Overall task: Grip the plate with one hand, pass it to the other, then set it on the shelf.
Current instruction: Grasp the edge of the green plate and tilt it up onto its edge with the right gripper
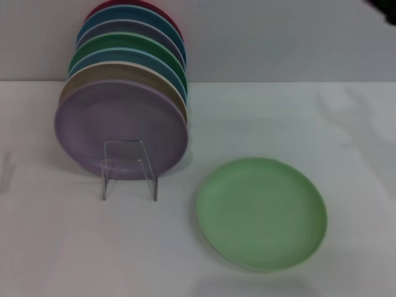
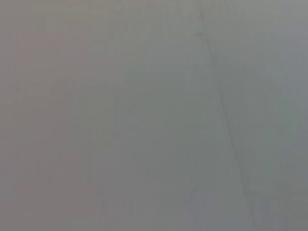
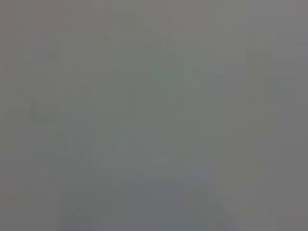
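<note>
Item: plate. Pale mint green, round, shallow raised rim. Lies flat on the white tabletop, in the near right part of the head view. Its whole rim is exposed; nothing touches it. Bare tabletop surrounds it on every side, with the widest stretch to its right and behind it.

Item: shelf. Small metal wire rack with a square front loop, standing on the tabletop to the left of the plate and clearly apart from it. A strip of bare tabletop lies between the loop's right leg and the plate's left rim.

Item: stacked plates, upright on edge in the rack, leaning back in a row. The lavender plate is foremost, directly behind the loop; behind it a tan plate, then a blue plate, then a darker green plate, with blue, purple and red rims farther back. The lavender plate's right edge comes near the mint plate's far left rim without touching it.

Item: left gripper and right gripper. Only a small part of the right one appears in the head view, in the top right corner, so the plate's place relative to the left one cannot be given. Both wrist views show only a featureless grey field; whether either gripper is open or closed cannot be told.
</note>
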`<state>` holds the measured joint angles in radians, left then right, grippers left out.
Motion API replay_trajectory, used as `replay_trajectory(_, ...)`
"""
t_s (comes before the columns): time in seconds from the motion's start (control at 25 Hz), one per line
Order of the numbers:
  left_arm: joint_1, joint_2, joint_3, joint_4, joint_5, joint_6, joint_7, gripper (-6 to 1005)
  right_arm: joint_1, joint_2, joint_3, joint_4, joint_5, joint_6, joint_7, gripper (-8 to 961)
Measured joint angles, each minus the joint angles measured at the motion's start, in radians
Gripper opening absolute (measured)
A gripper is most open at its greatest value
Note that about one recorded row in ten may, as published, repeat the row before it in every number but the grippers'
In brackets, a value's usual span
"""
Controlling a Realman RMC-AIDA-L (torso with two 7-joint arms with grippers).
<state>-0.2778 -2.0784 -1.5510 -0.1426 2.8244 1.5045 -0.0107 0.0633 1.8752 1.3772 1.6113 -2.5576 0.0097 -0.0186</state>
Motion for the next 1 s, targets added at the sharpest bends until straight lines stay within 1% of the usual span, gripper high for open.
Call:
replay_trajectory(0.04,-0.001,0.0,0.0,0.0,0.0,0.0,0.0,808,0.023,0.088,0.106,0.097,-0.071,0.265,-0.032,768)
replay_trajectory(0.08,-0.001,0.0,0.0,0.0,0.0,0.0,0.0,808,0.04,0.132,0.154,0.138,-0.09,0.388,-0.054,767)
replay_trajectory(0.12,-0.002,0.0,0.0,0.0,0.001,0.0,0.0,808,0.04,0.132,0.154,0.138,-0.09,0.388,-0.054,767)
replay_trajectory(0.16,-0.005,0.0,0.0,0.0,0.002,-0.001,0.001,808,0.076,0.191,0.24,0.19,-0.096,0.579,-0.091,766)
replay_trajectory(0.2,-0.005,0.0,0.0,0.0,0.002,-0.001,0.001,808,0.076,0.191,0.24,0.19,-0.096,0.579,-0.091,766)
replay_trajectory(0.24,-0.009,0.0,0.0,0.0,0.003,-0.002,0.001,808,0.125,0.2,0.296,0.214,-0.068,0.756,-0.092,766)
replay_trajectory(0.28,-0.009,0.0,0.0,0.0,0.003,-0.002,0.001,808,0.125,0.2,0.296,0.214,-0.068,0.756,-0.092,765)
replay_trajectory(0.32,-0.011,0.0,0.001,0.001,0.003,-0.002,0.001,808,0.15,0.191,0.313,0.217,-0.046,0.836,-0.08,765)
replay_trajectory(0.4,-0.012,0.001,0.002,0.001,0.001,-0.003,0.001,808,0.202,0.181,0.362,0.208,-0.008,0.98,-0.073,764)
replay_trajectory(0.44,-0.012,0.001,0.002,0.002,0.0,-0.003,0.002,808,0.245,0.182,0.415,0.199,0.001,1.1,-0.073,764)
replay_trajectory(0.48,-0.013,0.001,0.002,0.001,0.001,-0.004,0.002,808,0.245,0.182,0.415,0.199,0.001,1.1,-0.073,763)
replay_trajectory(0.52,-0.014,0.002,0.002,0.001,0.001,-0.004,0.002,808,0.274,0.184,0.448,0.199,-0.002,1.199,-0.073,763)
replay_trajectory(0.56,-0.014,0.002,0.002,0.001,0.001,-0.004,0.002,808,0.274,0.184,0.448,0.199,-0.002,1.199,-0.073,763)
replay_trajectory(0.6,-0.014,0.002,0.002,0.001,0.001,-0.004,0.002,808,0.288,0.184,0.462,0.202,-0.002,1.245,-0.073,762)
replay_trajectory(0.64,-0.014,0.002,0.001,0.001,0.0,-0.004,0.002,808,0.311,0.18,0.483,0.208,-0.002,1.331,-0.07,762)
replay_trajectory(0.68,-0.014,0.003,0.001,0.001,-0.001,-0.004,0.002,808,0.311,0.18,0.483,0.208,-0.002,1.331,-0.07,762)
replay_trajectory(0.72,-0.014,0.003,0.0,0.001,-0.001,-0.004,0.002,808,0.334,0.178,0.504,0.207,-0.004,1.409,-0.068,761)
replay_trajectory(0.76,-0.014,0.003,0.0,0.001,-0.001,-0.004,0.002,808,0.334,0.178,0.504,0.207,-0.004,1.409,-0.068,761)
replay_trajectory(0.84,-0.014,0.003,0.0,0.001,-0.002,-0.006,0.002,808,0.372,0.177,0.52,0.174,-0.019,1.499,-0.067,760)
replay_trajectory(1.0,-0.014,0.003,0.0,0.001,-0.001,-0.007,0.002,808,0.399,0.179,0.52,0.112,-0.061,1.533,-0.069,759)
